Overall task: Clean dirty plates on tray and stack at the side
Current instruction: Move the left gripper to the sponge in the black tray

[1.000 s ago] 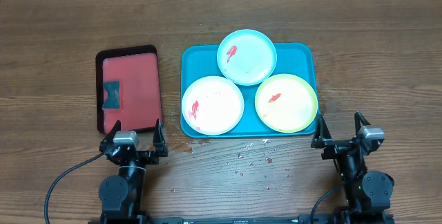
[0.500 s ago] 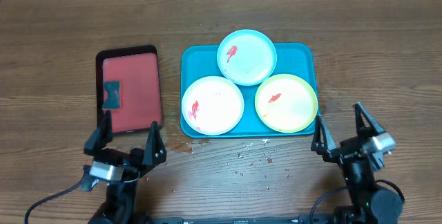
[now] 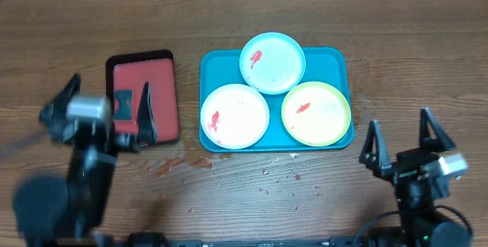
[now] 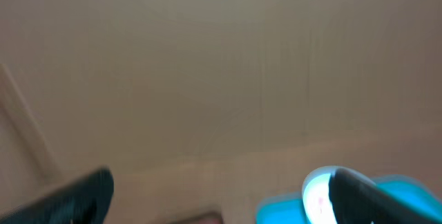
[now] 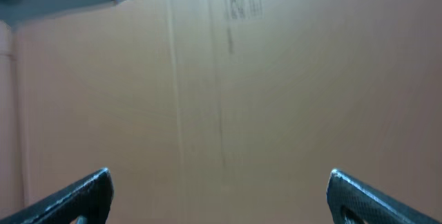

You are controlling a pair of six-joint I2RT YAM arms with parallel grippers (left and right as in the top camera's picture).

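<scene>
The left claw (image 3: pixel 110 84) has lifted off its low perch at the near edge of the table (image 3: pixel 419 41) and swung out to its left. It now hangs blurred over the small red tray (image 3: pixel 156 75), jaws spread wide with nothing between them. A dark pad (image 3: pixel 122 99) on that red tray sits right under the claw, in full view.

The right claw (image 3: pixel 399 119) has risen and moved to its right, away from the near right corner of the turquoise tray (image 3: pixel 334 60), where its tips stood a second ago. It too is fully spread and empty, and its own camera sees only a tan cardboard wall beyond the fingers.

The turquoise tray has not shifted. It lies just to the right of the left claw, and ahead and to the left of the right claw. The three plates sit on it exactly as before, each with a red smear. The light blue one (image 3: pixel 273 62) is farthest from both claws and overlaps the far rim. The pinkish-white one (image 3: pixel 235 116) is on the left claw's side and the yellow-green one (image 3: pixel 316 113) on the right claw's side. Crumbs (image 3: pixel 267 172) speckle the wood between the two arms.
</scene>
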